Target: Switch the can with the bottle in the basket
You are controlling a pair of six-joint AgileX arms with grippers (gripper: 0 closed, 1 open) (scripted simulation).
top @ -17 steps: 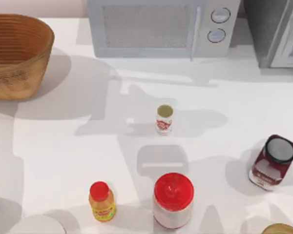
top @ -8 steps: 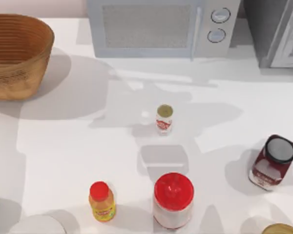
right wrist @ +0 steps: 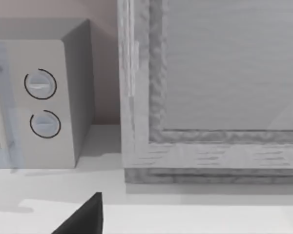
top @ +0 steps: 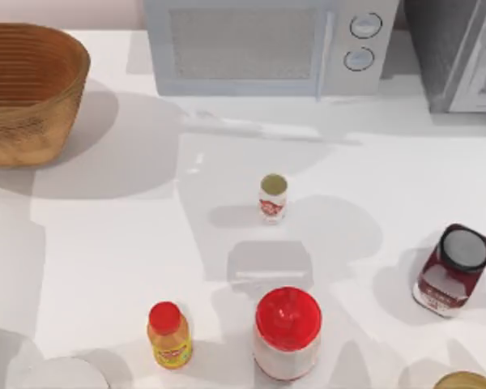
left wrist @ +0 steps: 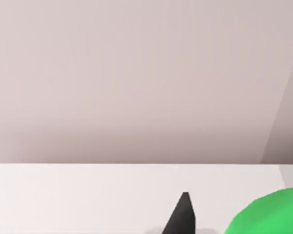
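Top view: the slim white can with red label and olive-gold top (top: 273, 197) stands upright mid-frame on the white counter (top: 105, 243); the woven orange-brown wicker basket (top: 32, 121) sits upper left. The can is likely light, rigid and slick; grip mid-body.

Left wrist view: the bright green translucent plastic bottle (left wrist: 268, 214) fills the lower right corner beside a dark end effector (left wrist: 183, 217) fingertip; whether the fingers are apart or together, I cannot tell.

Right wrist view: the right end effector (right wrist: 85, 217) shows as one dark tip at the lower left; its state I cannot tell.

One dark fingertip (left wrist: 183, 217) of the left gripper showed in its wrist view, and one dark fingertip (right wrist: 85, 217) of the right gripper in its own.
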